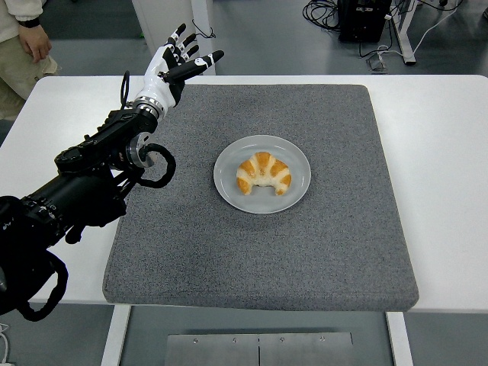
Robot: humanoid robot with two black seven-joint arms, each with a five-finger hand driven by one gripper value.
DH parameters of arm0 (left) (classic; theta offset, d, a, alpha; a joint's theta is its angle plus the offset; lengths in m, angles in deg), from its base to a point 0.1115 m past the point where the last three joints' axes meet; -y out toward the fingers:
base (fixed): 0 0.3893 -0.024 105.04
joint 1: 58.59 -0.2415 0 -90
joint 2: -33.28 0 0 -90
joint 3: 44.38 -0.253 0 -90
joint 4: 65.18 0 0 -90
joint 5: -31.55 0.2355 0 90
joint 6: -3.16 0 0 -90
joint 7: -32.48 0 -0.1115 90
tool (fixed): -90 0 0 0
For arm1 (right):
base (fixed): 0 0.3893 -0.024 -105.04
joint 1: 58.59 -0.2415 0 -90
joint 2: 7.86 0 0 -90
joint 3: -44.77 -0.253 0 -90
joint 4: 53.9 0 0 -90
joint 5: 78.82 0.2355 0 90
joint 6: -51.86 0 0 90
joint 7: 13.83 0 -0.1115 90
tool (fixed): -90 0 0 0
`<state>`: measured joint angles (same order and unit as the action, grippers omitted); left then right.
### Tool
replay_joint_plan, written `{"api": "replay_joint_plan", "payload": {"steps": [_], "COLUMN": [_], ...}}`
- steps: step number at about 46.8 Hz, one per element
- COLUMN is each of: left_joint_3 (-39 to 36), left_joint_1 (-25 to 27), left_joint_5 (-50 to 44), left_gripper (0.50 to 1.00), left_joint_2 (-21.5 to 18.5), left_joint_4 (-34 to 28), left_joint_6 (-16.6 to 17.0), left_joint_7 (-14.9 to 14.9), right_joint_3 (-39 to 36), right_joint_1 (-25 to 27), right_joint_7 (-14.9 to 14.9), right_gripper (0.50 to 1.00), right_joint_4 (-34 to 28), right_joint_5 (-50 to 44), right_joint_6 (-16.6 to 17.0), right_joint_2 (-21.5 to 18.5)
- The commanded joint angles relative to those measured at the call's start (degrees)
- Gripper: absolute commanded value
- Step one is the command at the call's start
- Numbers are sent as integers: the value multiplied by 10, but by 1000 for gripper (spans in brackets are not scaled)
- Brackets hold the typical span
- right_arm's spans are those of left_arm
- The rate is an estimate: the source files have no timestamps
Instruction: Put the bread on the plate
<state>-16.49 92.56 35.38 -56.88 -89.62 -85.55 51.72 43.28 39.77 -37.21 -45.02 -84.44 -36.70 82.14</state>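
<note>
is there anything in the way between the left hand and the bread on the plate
Nothing visible. The left hand hangs open over the far left corner of the grey mat, and only bare mat lies between it and the bread, which already sits on the plate.

Mat: grey mat (259, 252), covers most of the table's middle, rough texture.
Table: white table (442, 152), bare strips left and right of mat.
Person: person (23, 38) at top left corner, light top, beige trousers, one hand hanging down.
Floor: grey, black cables (324, 11) and dark box (366, 19) at top right.
</note>
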Motion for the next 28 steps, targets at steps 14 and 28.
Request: {"api": "replay_joint_plan", "payload": {"steps": [14, 28], "left_joint_3": [18, 18], "left_joint_1": [-2, -2], "left_joint_5": [-37, -37], "left_gripper": [975, 975], "left_joint_2": [2, 2], "left_joint_4": [20, 21], "left_joint_6": [-23, -30], "left_joint_7": [-4, -2], "right_joint_3": [-3, -1], "right_joint_1": [0, 0], "right_joint_7": [0, -1], "right_gripper": [1000, 1000], "right_joint_4": [0, 4], "right_joint_5": [0, 0], "right_joint_6": [0, -1], "right_joint_2": [0, 0]}}
